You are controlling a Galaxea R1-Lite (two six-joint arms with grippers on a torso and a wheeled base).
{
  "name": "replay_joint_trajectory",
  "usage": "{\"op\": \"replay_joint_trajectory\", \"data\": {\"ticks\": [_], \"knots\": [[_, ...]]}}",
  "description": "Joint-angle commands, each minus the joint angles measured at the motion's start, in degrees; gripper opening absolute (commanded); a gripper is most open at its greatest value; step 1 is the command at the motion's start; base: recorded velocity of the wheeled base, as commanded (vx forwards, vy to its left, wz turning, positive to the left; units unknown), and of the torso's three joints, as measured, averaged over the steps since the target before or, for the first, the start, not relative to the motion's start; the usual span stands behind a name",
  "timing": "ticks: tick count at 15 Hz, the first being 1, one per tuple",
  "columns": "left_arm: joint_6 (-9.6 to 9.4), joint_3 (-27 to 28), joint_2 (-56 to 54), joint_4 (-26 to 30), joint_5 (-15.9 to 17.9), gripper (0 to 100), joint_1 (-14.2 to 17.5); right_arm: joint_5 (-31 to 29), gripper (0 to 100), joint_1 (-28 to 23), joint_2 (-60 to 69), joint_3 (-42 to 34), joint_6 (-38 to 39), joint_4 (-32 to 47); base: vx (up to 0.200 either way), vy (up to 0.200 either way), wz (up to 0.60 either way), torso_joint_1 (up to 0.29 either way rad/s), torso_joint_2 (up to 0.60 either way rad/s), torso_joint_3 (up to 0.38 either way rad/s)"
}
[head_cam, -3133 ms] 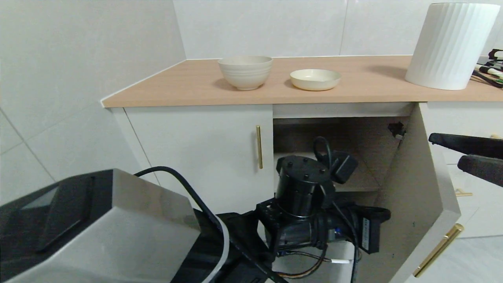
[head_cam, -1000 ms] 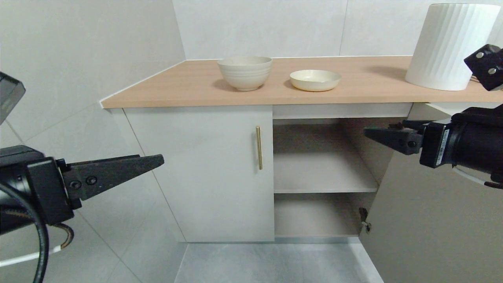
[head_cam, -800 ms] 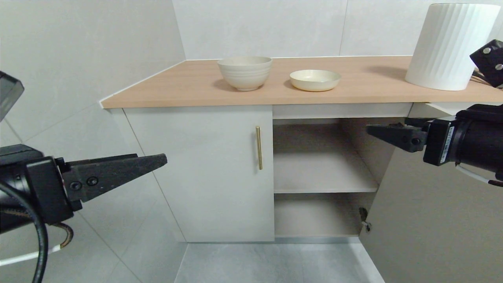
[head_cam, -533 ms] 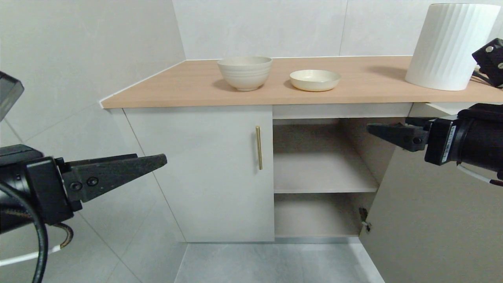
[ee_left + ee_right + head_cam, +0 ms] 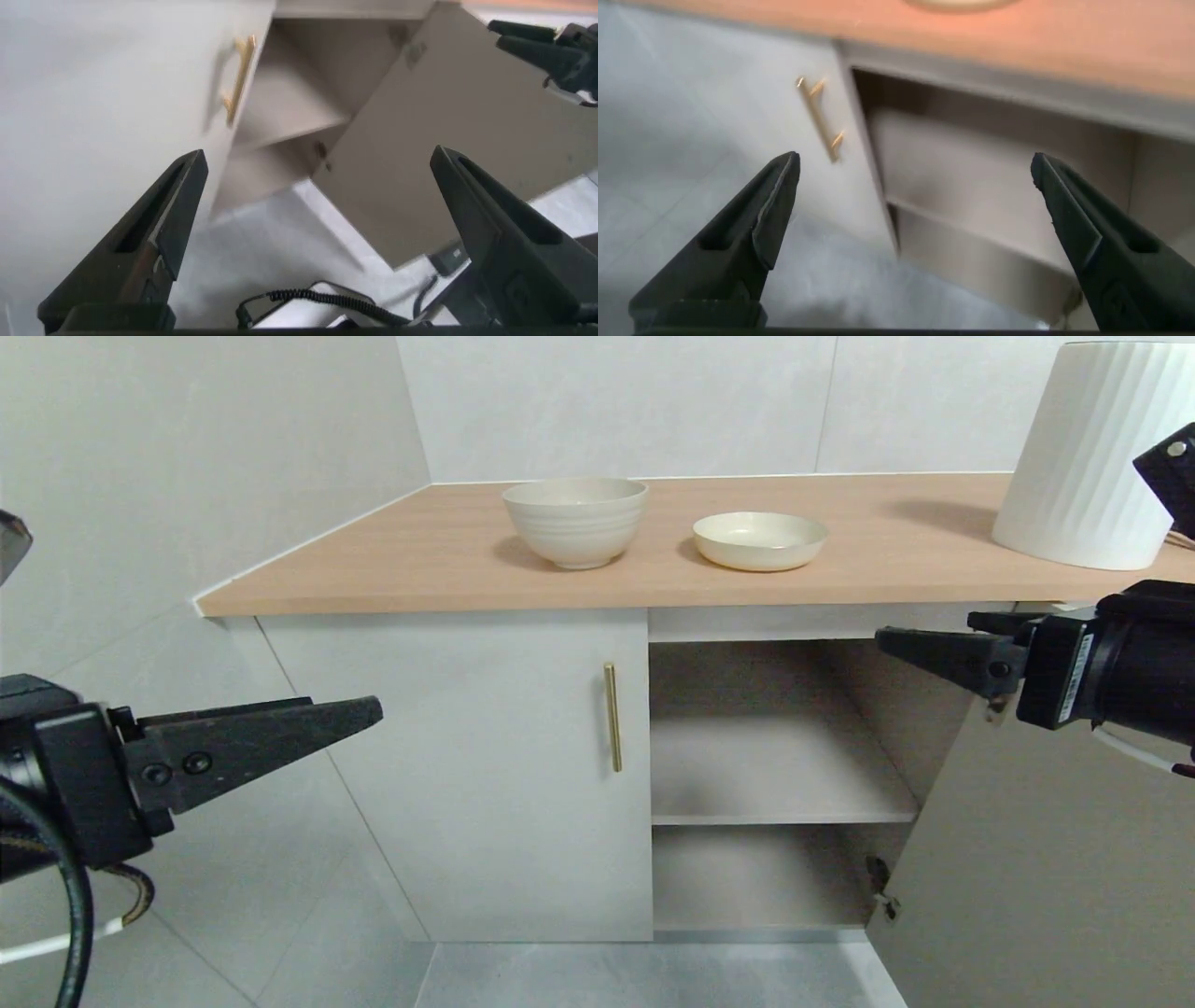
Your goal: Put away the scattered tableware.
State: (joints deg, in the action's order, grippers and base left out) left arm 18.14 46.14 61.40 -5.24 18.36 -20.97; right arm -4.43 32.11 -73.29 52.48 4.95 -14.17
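A deep cream bowl [image 5: 576, 521] and a shallow cream dish [image 5: 759, 539] stand side by side on the wooden counter [image 5: 448, 569]. Below them the cabinet's right door [image 5: 1027, 868] hangs open, showing two bare shelves [image 5: 775, 770]. My left gripper [image 5: 350, 714] [image 5: 318, 159] is held at the left, in front of the shut left door [image 5: 467, 775], open and holding nothing. My right gripper [image 5: 924, 639] [image 5: 915, 161] is held at the right, level with the top of the open compartment, also open and holding nothing. Both are well below and apart from the dishes.
A tall white ribbed container [image 5: 1088, 448] stands on the counter at the right. The shut door carries a vertical gold handle [image 5: 611, 716]. A tiled wall closes the left side and the back. Grey floor [image 5: 653, 975] lies before the cabinet.
Three seconds ago the left arm hung low before the cabinet; both grippers now point forward at its sides. In the last half second the whole picture shifted, so the camera moved.
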Motion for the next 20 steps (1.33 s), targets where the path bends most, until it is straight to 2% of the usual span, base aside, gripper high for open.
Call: {"op": "replay_joint_trajectory", "data": {"ticks": [1, 4, 15, 20], "knots": [[0.05, 0.0, 0.21, -0.12, 0.01, 100, 0.23, 0.03, 100, 0.06, 0.25, -0.01, -0.03, -0.07, 0.2, 0.0, 0.0, 0.002, 0.0, 0.002], [0.05, 0.0, 0.3, -0.12, 0.01, 100, 0.31, 0.03, 100, 1.82, 0.96, -0.27, 0.06, -0.07, 0.2, 0.0, 0.0, 0.001, 0.0, 0.001], [0.32, 0.0, 0.38, -0.21, -0.08, 100, 0.4, 0.29, 100, 1.02, 1.57, -3.35, 0.06, -4.47, 0.0, 0.0, 0.0, 0.0, 0.0, 0.0], [0.41, -0.09, 0.91, -0.21, -0.08, 100, 0.4, 0.29, 100, 0.76, 0.6, -3.44, 0.06, -4.47, 0.0, 0.0, 0.0, 0.075, -0.26, -0.261]]}}
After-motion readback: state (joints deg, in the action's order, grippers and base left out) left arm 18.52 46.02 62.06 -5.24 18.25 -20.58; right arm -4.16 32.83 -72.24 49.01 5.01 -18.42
